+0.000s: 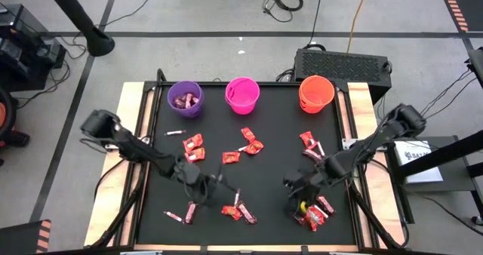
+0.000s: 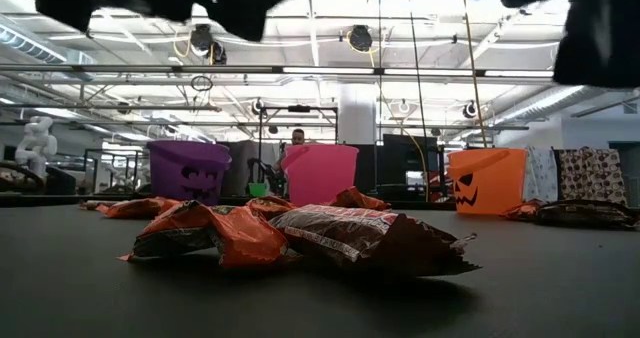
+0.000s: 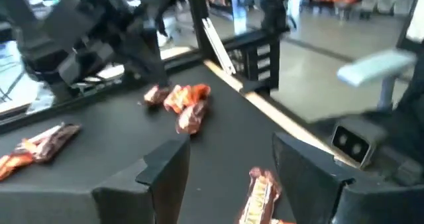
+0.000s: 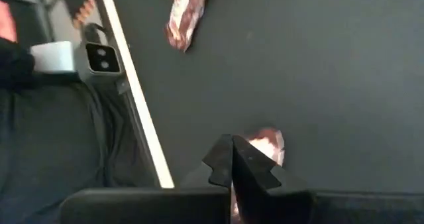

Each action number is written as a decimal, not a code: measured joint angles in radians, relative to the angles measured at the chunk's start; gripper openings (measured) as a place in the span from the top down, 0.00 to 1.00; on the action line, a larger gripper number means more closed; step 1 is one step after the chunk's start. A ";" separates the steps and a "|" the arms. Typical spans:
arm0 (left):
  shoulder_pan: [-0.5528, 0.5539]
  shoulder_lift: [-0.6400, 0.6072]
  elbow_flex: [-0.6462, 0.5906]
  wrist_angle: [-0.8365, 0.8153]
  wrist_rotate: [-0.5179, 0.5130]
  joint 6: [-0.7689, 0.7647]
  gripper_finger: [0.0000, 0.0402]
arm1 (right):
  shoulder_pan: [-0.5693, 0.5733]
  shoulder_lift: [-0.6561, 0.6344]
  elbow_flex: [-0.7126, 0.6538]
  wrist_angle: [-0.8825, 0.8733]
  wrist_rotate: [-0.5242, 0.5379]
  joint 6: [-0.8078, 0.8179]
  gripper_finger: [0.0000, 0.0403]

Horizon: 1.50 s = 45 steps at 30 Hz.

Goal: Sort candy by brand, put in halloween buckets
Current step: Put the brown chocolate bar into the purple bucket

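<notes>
The purple bucket (image 1: pixel 185 98), the pink bucket (image 1: pixel 242 94) and the orange bucket (image 1: pixel 315 93) stand in a row at the table's far edge; maroon candy lies in the purple one. Red-orange and maroon candy (image 1: pixel 194 143) lies scattered over the black mat, with a heap (image 1: pixel 315 216) near the right near corner. My left gripper (image 3: pixel 228 177) is open above the mat's near middle; a wrapped candy (image 3: pixel 260 196) lies on the mat beyond the gap between its fingers. My right gripper (image 4: pixel 232 163) is shut on nothing, above a pinkish candy beside that heap. My right gripper is above a pinkish wrapped candy (image 4: pixel 268 143), its two fingers shut and empty, coming from above and pointing down. Part of the wrapper sticks out beside the fingertips (image 4: pixel 222 159). The fingers hide the rest.
More candy lies at the near middle (image 1: pixel 234 210), in the centre (image 1: pixel 251 143) and on the right (image 1: pixel 311 143). In the low view a pile of wrappers (image 2: pixel 300 233) lies in front of the buckets. A black box (image 1: pixel 343 62) stands behind the table.
</notes>
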State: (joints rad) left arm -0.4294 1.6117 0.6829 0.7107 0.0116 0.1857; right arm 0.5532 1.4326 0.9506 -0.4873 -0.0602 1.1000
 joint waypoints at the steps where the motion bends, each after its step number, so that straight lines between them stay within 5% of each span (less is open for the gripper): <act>1: -0.003 0.031 0.010 0.000 -0.003 0.008 0.45 | 0.012 0.034 0.045 -0.039 -0.010 0.020 1.00; 8: 0.014 0.157 0.064 -0.016 -0.003 0.032 0.45 | 0.084 0.214 0.312 -0.539 -0.070 0.177 1.00; 13: 0.027 0.157 0.069 -0.012 0.016 0.033 0.45 | 0.145 0.255 0.312 -0.816 -0.081 0.322 0.97; 22: 0.037 0.157 0.069 -0.014 0.021 0.038 0.45 | 0.189 0.229 0.083 -0.530 -0.183 0.403 0.65; 30: 0.038 0.157 0.069 -0.013 0.022 0.062 0.45 | 0.189 0.228 -0.041 -0.500 -0.232 0.327 0.41; 36: 0.049 0.157 0.069 -0.013 0.022 0.082 0.45 | 0.189 0.228 -0.085 -0.374 -0.231 0.324 0.44; 45: 0.049 0.157 0.069 -0.017 0.023 0.082 0.45 | 0.189 0.227 -0.085 -0.340 -0.229 0.281 0.68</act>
State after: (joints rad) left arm -0.3809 1.7683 0.7521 0.6941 0.0341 0.2675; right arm 0.7418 1.6600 0.8653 -0.8272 -0.2893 1.3813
